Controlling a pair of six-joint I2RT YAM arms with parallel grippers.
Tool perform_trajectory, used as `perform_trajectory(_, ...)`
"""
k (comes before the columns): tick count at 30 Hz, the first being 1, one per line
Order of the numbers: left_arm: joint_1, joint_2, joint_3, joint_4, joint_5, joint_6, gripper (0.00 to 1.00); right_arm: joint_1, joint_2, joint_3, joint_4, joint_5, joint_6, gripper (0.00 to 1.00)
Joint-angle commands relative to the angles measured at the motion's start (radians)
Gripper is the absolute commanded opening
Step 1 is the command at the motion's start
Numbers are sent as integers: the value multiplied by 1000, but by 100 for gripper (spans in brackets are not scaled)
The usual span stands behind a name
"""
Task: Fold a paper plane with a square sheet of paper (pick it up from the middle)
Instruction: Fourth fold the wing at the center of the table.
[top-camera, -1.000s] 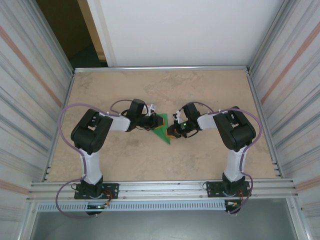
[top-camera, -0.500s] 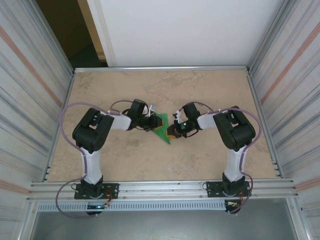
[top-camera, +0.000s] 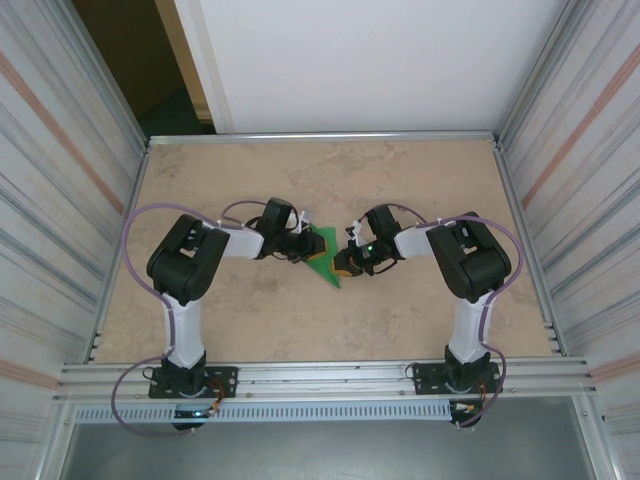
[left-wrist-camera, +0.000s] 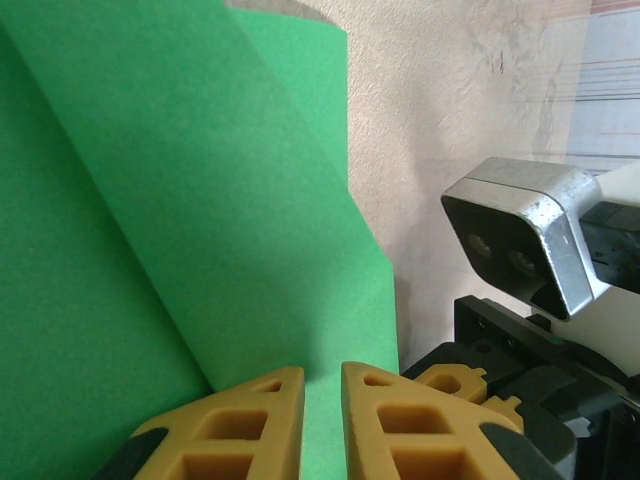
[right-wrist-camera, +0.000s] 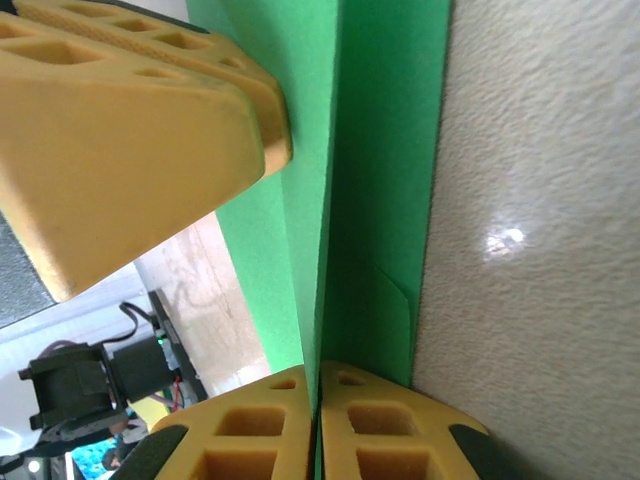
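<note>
The square sheet of paper (top-camera: 323, 260) is bright green and creased into a pointed triangular shape at the table's middle, between both grippers. My left gripper (top-camera: 305, 247) meets it from the left. In the left wrist view its jaws (left-wrist-camera: 322, 368) stand a narrow slit apart, tips against the paper's face (left-wrist-camera: 200, 200), nothing pinched. My right gripper (top-camera: 347, 262) comes from the right. Its fingers (right-wrist-camera: 318, 368) are shut on a thin layer of the paper (right-wrist-camera: 380, 200), seen edge-on. A left finger (right-wrist-camera: 150, 130) rests on the sheet's upper side.
The tan table (top-camera: 400, 180) is walled by metal rails and ribbed side panels (top-camera: 60, 200). The right arm's wrist camera (left-wrist-camera: 530, 240) sits close by in the left wrist view. Both arms' elbows bend outward over the table's sides.
The left arm's elbow has shifted slightly right and its gripper has edged toward the paper. The right gripper and the paper stay where they were.
</note>
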Motion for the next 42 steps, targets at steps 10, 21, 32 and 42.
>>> perform_trajectory(10,1,53,16,-168,-74,56,18,5,-47,-15,-173,30,-46,20)
perform_trajectory(21,1,74,39,-223,-88,58,18,39,-110,-39,-219,41,-39,18)
perform_trajectory(32,3,85,58,-260,-89,58,19,43,-88,-43,-211,76,-21,23)
perform_trajectory(42,1,90,74,-287,-93,63,19,-11,-350,-99,-225,205,7,28)
